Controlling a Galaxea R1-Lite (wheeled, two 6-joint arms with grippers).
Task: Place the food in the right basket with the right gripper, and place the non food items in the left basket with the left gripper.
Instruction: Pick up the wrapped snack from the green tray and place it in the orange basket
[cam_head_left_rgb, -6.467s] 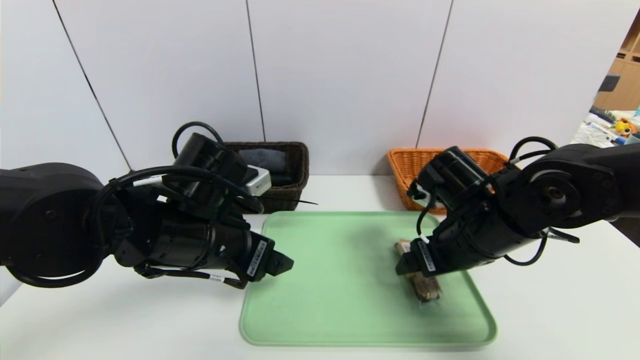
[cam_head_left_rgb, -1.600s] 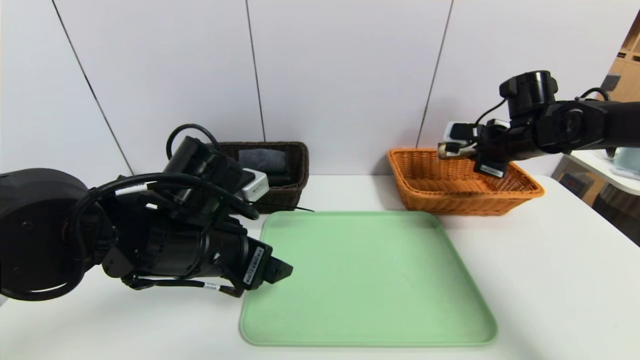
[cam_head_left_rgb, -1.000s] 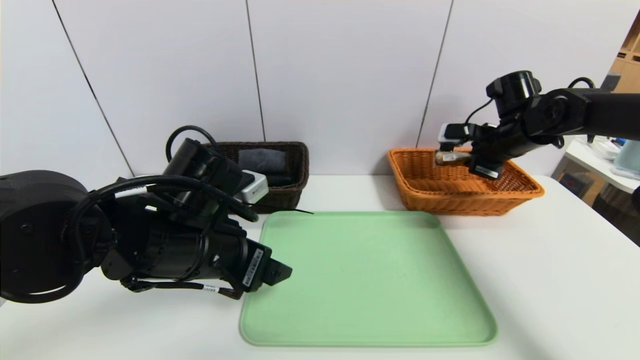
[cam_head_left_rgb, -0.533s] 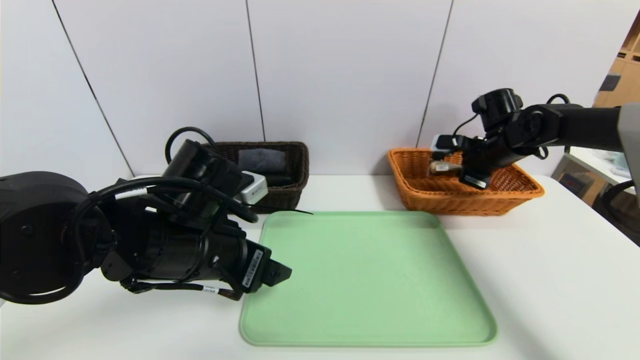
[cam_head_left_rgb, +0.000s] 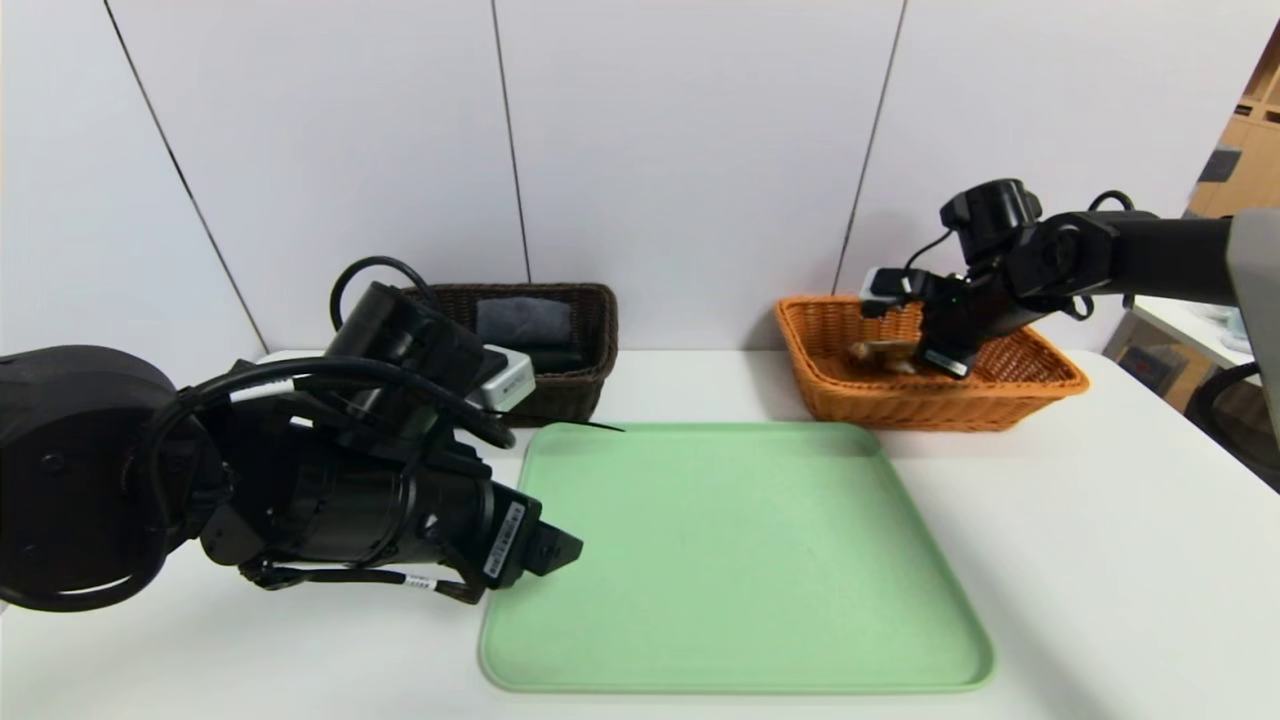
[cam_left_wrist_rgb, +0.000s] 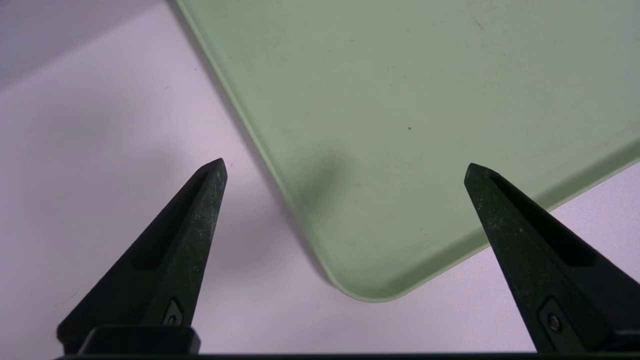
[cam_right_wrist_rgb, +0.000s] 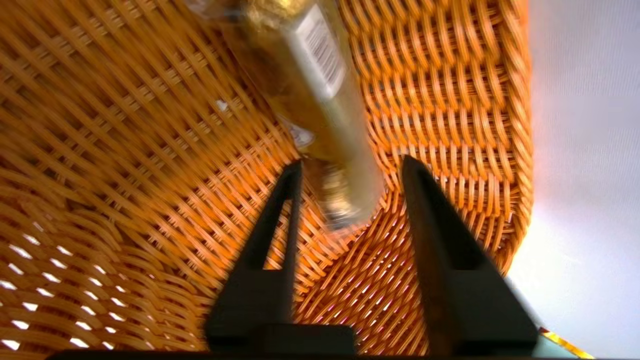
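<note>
Just one snack bar inside two baskets' orange one.

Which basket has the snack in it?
The orange basket on the robot's right holds the snack bar, just beyond the right gripper. The dark brown basket holds a grey cloth and a black item.

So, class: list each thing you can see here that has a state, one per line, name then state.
Snack bar: wrapped, free of the claw, dropping into the orange basket.
Orange basket: upright, receiving the snack bar.
Dark basket: upright, grey cloth inside.
Tray: flat, nothing on it.
Right claw: open, inside the orange basket.
Left claw: open wide, empty, above the tray's near left corner.
</note>
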